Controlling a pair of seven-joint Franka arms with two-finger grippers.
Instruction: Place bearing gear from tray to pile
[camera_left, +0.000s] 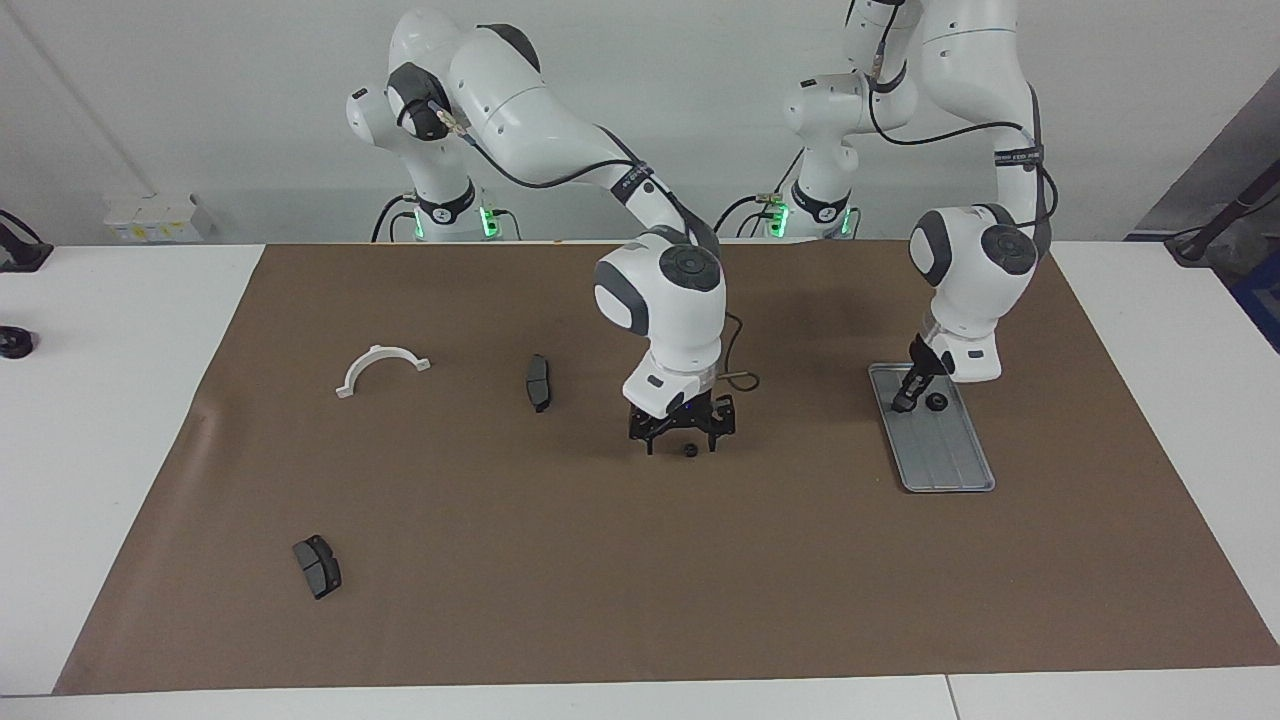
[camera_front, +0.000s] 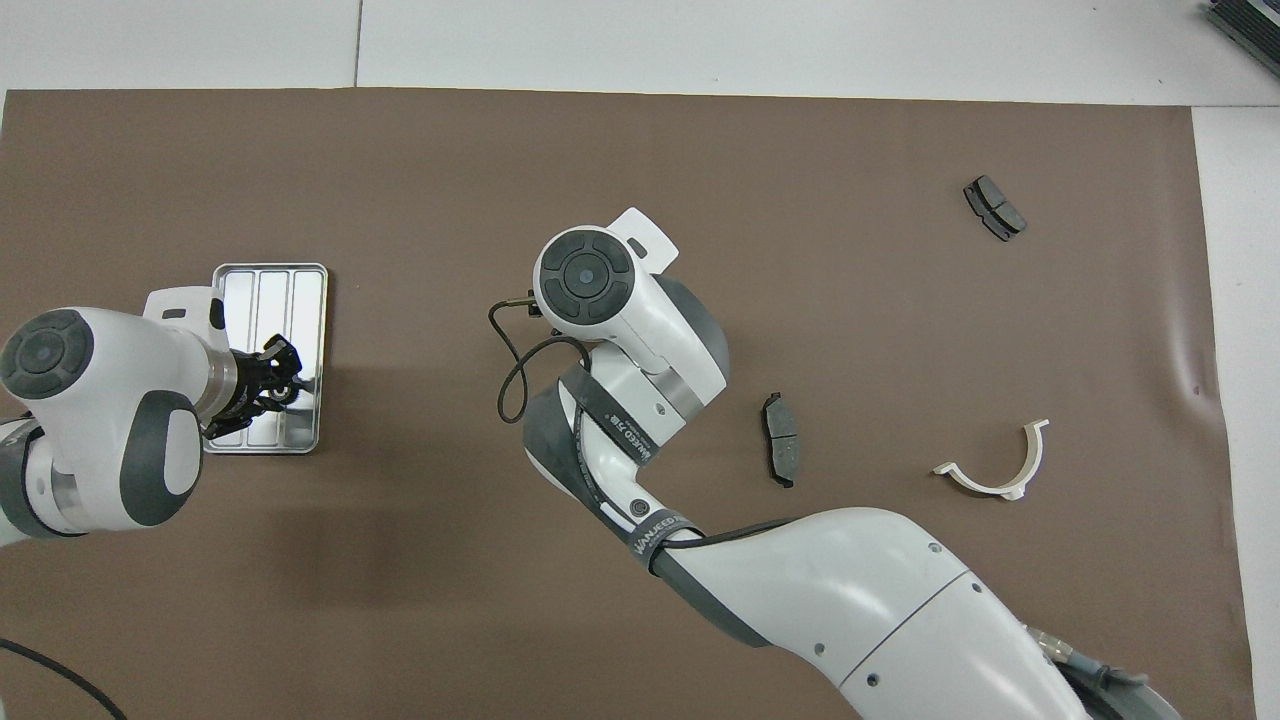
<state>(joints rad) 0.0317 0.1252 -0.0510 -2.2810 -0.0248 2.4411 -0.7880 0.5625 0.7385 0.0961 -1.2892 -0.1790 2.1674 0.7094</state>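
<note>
The silver ridged tray lies on the brown mat toward the left arm's end; it also shows in the overhead view. One small black bearing gear sits in the tray's end nearer the robots. My left gripper is low over the tray just beside that gear, apart from it; in the overhead view the gear shows at the left gripper's fingers. A second bearing gear lies on the mat mid-table. My right gripper is open and low, its fingers a little above this gear. The arm hides it from overhead.
A black brake pad lies beside the right gripper, toward the right arm's end. A white curved bracket lies farther that way. Another brake pad lies far from the robots. A cable loop hangs from the right wrist.
</note>
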